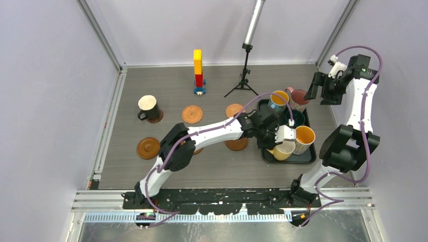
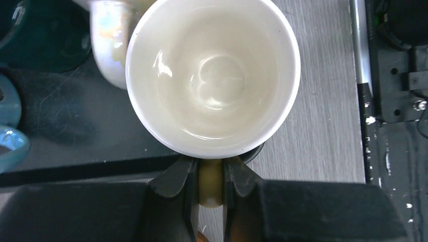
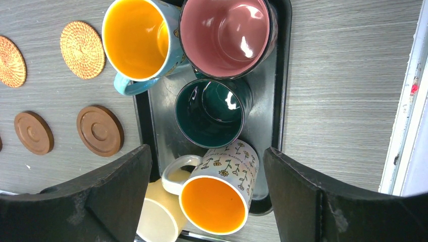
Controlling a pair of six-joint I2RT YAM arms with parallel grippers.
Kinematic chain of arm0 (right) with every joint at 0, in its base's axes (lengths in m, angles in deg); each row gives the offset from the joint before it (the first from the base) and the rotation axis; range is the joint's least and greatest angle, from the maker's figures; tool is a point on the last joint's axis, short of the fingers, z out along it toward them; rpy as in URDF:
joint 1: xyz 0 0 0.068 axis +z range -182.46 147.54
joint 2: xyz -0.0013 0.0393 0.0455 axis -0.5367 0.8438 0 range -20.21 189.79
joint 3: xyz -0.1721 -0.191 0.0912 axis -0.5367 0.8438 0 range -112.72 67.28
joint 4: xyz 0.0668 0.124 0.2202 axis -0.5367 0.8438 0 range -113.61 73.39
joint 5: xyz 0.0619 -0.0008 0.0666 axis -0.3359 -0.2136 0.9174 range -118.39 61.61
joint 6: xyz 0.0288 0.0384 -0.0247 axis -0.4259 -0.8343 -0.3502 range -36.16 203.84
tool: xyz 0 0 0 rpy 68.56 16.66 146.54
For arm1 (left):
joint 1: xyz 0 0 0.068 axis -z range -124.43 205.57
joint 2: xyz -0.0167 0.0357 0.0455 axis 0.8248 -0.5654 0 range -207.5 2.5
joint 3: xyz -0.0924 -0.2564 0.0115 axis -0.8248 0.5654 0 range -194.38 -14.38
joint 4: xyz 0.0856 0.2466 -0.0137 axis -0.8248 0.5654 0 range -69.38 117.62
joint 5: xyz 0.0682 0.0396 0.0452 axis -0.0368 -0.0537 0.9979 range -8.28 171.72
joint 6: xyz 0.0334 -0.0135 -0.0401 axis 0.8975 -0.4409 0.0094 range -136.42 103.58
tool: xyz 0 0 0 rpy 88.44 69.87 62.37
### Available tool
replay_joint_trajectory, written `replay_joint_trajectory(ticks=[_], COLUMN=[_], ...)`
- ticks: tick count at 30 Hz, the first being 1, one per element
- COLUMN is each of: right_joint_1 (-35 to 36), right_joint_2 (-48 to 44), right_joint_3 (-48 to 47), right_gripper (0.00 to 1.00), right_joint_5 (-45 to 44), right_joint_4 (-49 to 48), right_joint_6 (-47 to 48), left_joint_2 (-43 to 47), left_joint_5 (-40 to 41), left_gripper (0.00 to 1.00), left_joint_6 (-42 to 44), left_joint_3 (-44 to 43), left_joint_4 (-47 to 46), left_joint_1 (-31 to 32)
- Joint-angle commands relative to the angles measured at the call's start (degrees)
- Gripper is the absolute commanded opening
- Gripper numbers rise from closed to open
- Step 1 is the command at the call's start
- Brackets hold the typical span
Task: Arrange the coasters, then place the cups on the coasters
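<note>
White links (image 1: 217, 132), black joints (image 1: 176, 151), purple cables (image 1: 359, 47)

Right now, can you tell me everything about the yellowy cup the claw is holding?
The cream-yellow cup looks like glossy ceramic. It is round and empty, with a pale inside. It stands upright, mouth up, at the near left corner of the black tray, close beside the flowery mug. Its handle points toward the left claw, whose two fingers are shut on it.

A black rectangular tray (image 1: 303, 158) lies at the right of the grey wood-grain table (image 1: 151, 85). Near the far edge stands a block tower (image 1: 198, 70), upright, yellow over red on a blue base. Right of it, a small black tripod (image 1: 244, 83) carries a silver tube (image 1: 254, 22).
</note>
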Motion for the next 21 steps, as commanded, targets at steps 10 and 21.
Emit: replay_joint_trajectory(ticks=[10,21], right_joint_1=[-0.2,0.0], right_joint_2=[-2.7,-1.0], right_joint_3=[0.3,-0.4], right_gripper=[0.86,0.86], right_joint_5=[2.0,2.1], right_joint_4=[-2.6,-4.4], right_joint_6=[-4.2,-6.4], left_joint_2=[24.4,41.6], left_joint_5=[3.2,11.9], left_gripper=[0.00,0.00], left_joint_6=[-17.3,-17.9], left_joint_3=[14.1,28.4], left_joint_4=[-19.6,-16.9], left_joint_1=[-11.1,-25.4])
